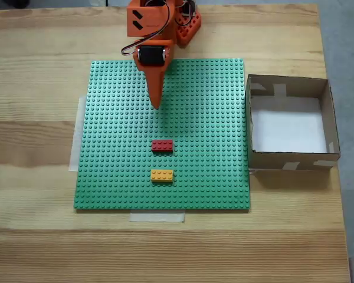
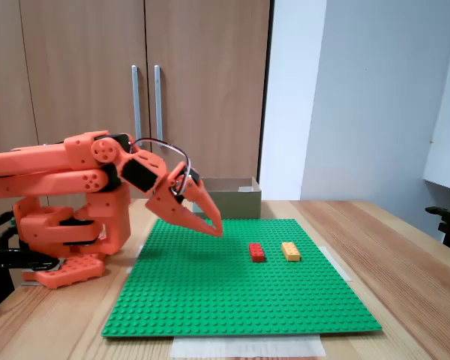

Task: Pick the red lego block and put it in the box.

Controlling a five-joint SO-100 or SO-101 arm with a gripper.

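Observation:
The red lego block [image 1: 162, 145] [image 2: 257, 252] lies flat on the green studded baseplate [image 1: 118, 147] [image 2: 210, 300], with a yellow-orange brick [image 1: 161, 175] [image 2: 291, 250] close beside it. My orange gripper [image 1: 156, 105] [image 2: 216, 229] hangs just above the plate, its tips pointing toward the red block and a short gap away from it. Its fingers are together and hold nothing. The box [image 1: 329, 118] [image 2: 244, 204], brown cardboard with a white bottom, stands open at the plate's right edge in the top-down fixed view.
The baseplate is taped to a wooden table [image 1: 35, 236]. The arm's orange base [image 2: 67, 247] sits at the plate's far end. Wooden cabinet doors [image 2: 142, 75] stand behind the table in the side-on fixed view.

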